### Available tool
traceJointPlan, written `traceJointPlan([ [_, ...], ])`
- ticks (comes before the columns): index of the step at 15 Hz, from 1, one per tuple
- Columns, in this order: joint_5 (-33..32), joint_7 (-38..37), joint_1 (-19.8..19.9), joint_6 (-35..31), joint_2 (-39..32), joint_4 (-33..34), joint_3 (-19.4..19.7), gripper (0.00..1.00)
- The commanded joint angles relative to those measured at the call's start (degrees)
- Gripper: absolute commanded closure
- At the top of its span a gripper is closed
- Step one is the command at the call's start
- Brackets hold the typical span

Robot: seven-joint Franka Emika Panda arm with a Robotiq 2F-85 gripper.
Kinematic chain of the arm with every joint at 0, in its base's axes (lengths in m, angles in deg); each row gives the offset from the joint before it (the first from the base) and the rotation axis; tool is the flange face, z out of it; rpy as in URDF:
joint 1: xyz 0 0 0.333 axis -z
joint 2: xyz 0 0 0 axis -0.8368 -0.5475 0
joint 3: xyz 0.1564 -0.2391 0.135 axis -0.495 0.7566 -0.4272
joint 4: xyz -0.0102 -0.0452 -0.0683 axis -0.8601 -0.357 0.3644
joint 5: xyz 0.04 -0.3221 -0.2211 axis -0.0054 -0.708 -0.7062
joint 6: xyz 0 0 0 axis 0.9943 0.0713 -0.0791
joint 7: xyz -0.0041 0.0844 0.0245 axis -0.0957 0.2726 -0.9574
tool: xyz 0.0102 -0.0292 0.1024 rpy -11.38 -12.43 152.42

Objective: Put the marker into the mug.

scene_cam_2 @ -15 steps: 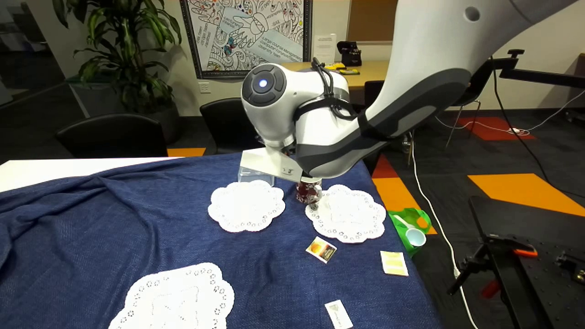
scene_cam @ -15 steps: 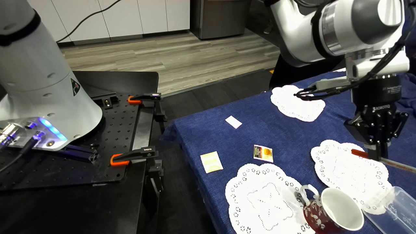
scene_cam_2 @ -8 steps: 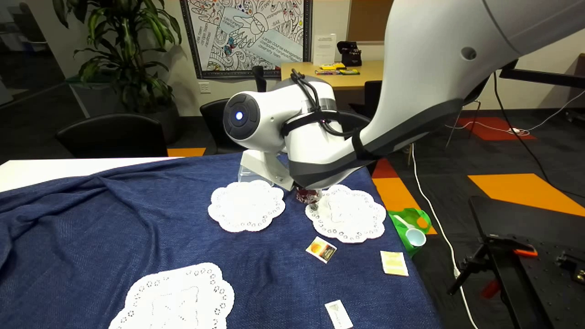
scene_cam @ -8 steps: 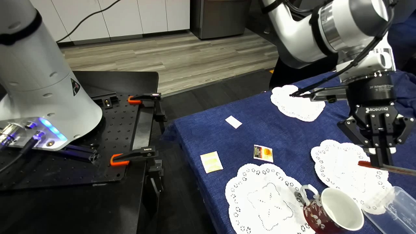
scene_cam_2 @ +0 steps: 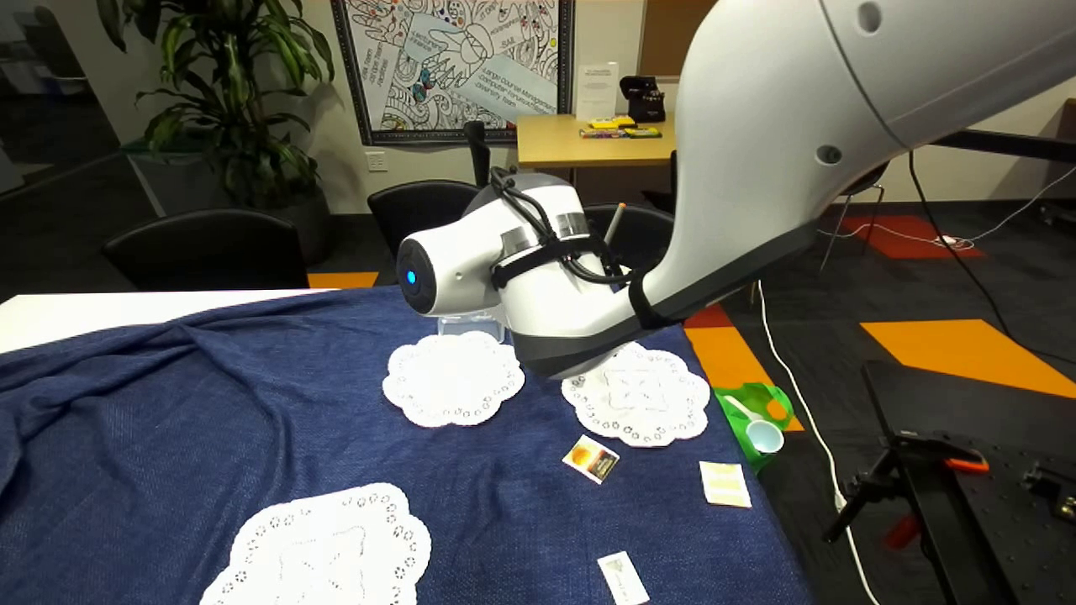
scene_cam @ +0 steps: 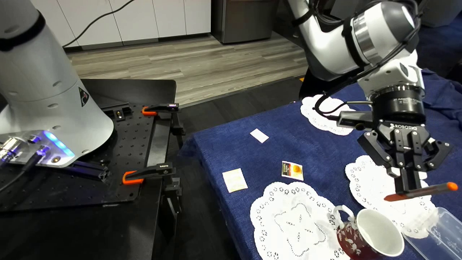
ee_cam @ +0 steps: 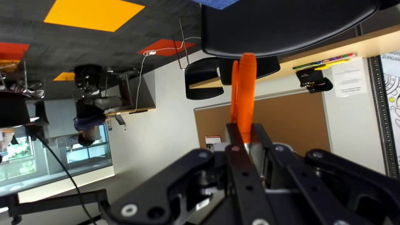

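Jaws nearly together, the gripper [scene_cam: 408, 188] pinches the marker [scene_cam: 429, 190], which slants in the air outside the mug [scene_cam: 364, 236]. A doily [scene_cam: 296, 220] lies by the mug's handle; a clear box [scene_cam: 440, 233] lies on the mug's opposite side.

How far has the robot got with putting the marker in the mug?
Maybe halfway. Already done: the marker is up off the blue cloth. In hand: the fingers are pinching it, and its ends poke out on both sides. Left: the marker is outside the mug, so lining it up, lowering it in and letting go are probably what remains.
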State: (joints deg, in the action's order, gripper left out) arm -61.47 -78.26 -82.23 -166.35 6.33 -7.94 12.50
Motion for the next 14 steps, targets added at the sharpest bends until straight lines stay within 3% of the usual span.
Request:
traceJointPlan([
  [1, -5.31, -2.14, 5.89, 4.02, -2.3, 5.48, -6.24, 0.97],
  [7, -14.99, -6.7, 12.5, 1.3, -4.61, 9.22, -13.7, 0.97],
  [14, -19.81, -5.64, 16.49, 1.83, -7.97, 13.63, -19.24, 0.97],
])
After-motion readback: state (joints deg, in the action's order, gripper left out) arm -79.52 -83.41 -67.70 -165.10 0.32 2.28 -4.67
